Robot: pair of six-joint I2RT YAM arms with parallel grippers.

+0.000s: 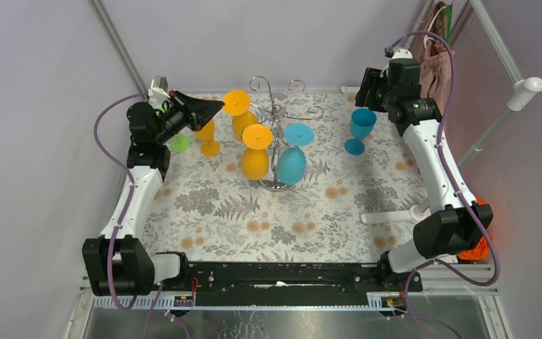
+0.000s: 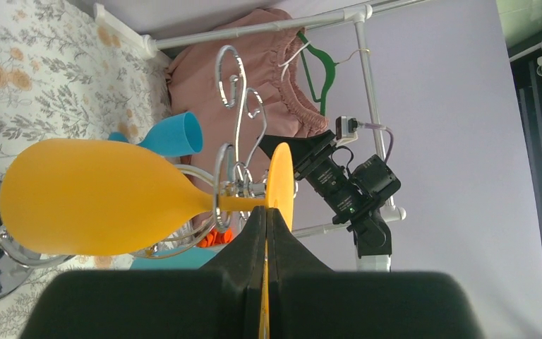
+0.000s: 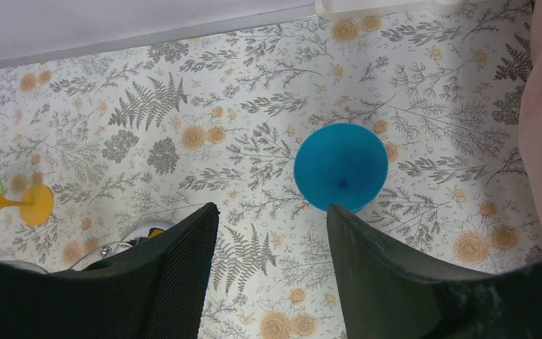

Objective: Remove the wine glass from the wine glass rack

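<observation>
Left gripper (image 2: pixel 266 215) is pinched shut on the thin rim of the foot (image 2: pixel 280 180) of an orange wine glass (image 2: pixel 99 198); a sliver of orange shows between the closed fingers. That glass hangs bowl-down on the wine glass rack (image 1: pixel 276 116), at its far-left side, with its stem caught in one of the wire arms. Gripping the flat foot looks like a sensible choice, since it is the one part that sticks out clear of the wires, and from there the stem could be slid outward along its slot. Right gripper (image 3: pixel 272 212) hovers with its jaws apart and nothing between them, above an upright blue glass (image 1: pixel 360 126) standing on the floral table cover (image 1: pixel 205 205) well to the right of the rack. Two other glasses hang close by on the near side of the rack, a second orange glass (image 1: pixel 255 162) and a blue hanging glass (image 1: pixel 291 166), and either could be knocked if the held glass swings. An upright orange glass (image 1: pixel 209 147) and a green glass (image 1: pixel 179 143) stand just below the left arm's path, so a withdrawal to the left has little room. A pink garment (image 1: pixel 434 67) hangs at the far right.
</observation>
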